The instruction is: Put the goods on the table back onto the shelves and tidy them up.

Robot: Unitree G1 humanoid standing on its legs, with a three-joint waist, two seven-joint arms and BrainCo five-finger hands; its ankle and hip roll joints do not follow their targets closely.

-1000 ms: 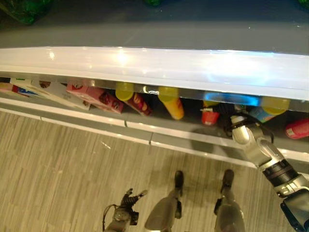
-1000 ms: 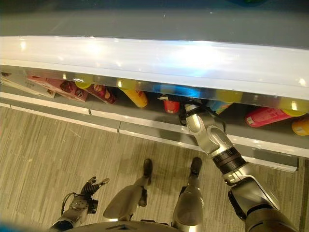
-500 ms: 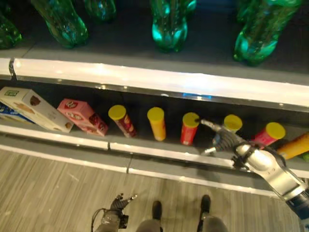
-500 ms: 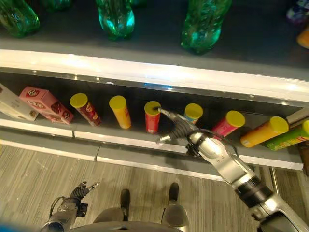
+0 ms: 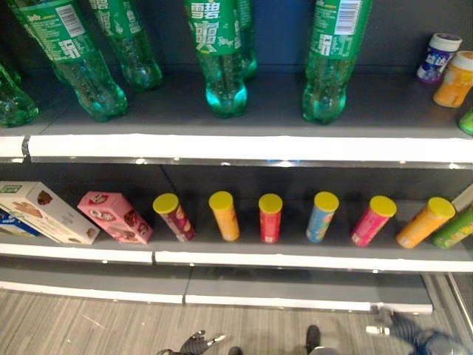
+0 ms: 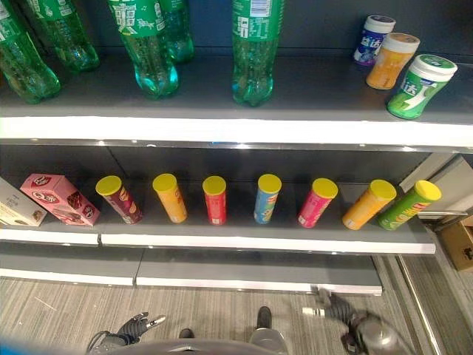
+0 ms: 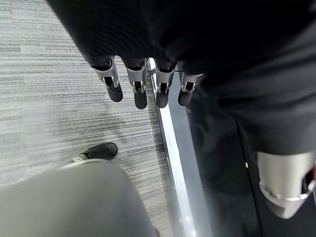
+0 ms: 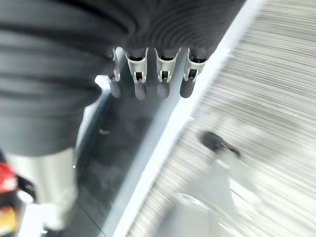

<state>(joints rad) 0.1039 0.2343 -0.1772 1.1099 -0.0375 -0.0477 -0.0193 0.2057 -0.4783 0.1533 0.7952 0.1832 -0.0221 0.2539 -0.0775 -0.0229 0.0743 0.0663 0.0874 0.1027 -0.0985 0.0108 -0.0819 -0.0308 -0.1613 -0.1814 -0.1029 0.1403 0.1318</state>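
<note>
I find both robot hands, left (image 6: 137,324) and right (image 6: 336,307), relaxed and empty, low by the floor (image 6: 66,307), because the canisters (image 6: 215,198) stand ranked along the middle shelf (image 6: 251,242).

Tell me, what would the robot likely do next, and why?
Probably turn away toward the table for another item. Both the left hand and the right hand hang low over the floor with straight fingers holding nothing, and the cans on the middle shelf stand in an even row.
</note>
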